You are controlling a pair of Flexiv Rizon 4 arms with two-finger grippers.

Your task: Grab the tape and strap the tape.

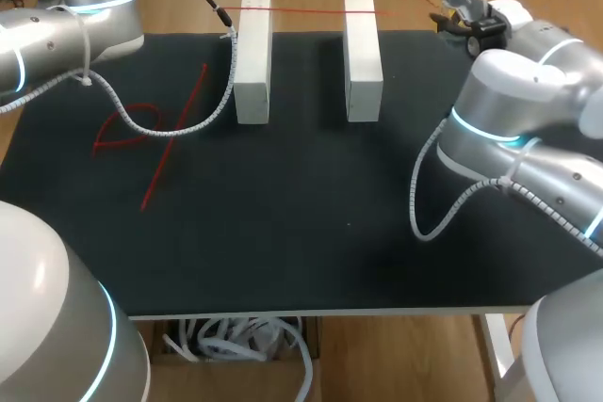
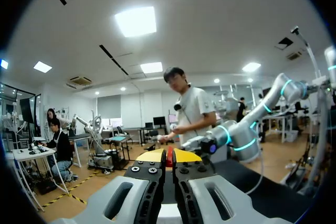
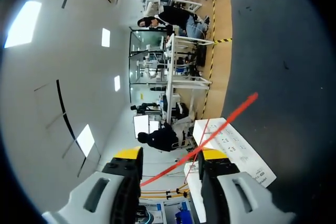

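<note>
Left gripper (image 2: 169, 156): fingers nearly together, pinching the red tape (image 2: 169, 159). The left arm (image 1: 66, 35) is held level at the far left corner. Right gripper (image 3: 170, 154): wide, with the tape passing between its fingers. The tape spans two white blocks (image 1: 252, 58) on the bench (image 1: 301, 214). Block print unreadable.

The left block (image 1: 252, 63) and right block (image 1: 363, 58) are parked side by side toward 12 o'clock on the table (image 1: 283, 251). Taut tape (image 1: 306, 10) is strung across their far ends, and loose tape (image 1: 158, 171) is left lying at 9 o'clock of the left block.
</note>
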